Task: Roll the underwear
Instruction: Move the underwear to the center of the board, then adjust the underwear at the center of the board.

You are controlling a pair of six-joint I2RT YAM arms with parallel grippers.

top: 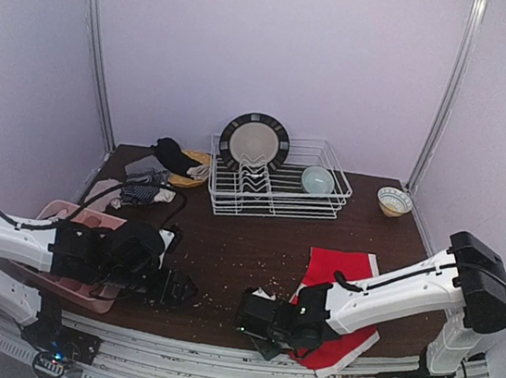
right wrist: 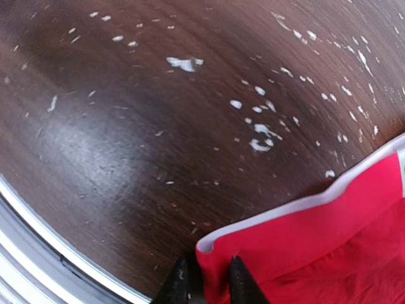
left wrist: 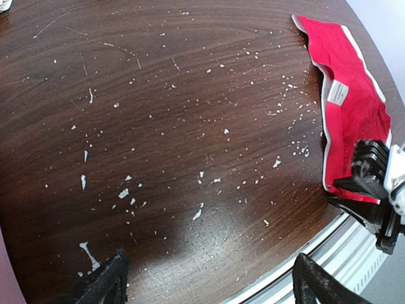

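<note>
Right wrist: low right tool point(right wrist: 207, 284) pinches red underwear point(right wrist: 329, 247).

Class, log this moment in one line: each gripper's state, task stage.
left gripper: open, over table | right gripper: shut on red underwear corner | stage: cloth spread, not yet rolled

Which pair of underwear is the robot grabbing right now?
The red pair, white waistband, at the front: the right jaws pinch its corner. The striped pair and black pair lie back left, untouched.
</note>
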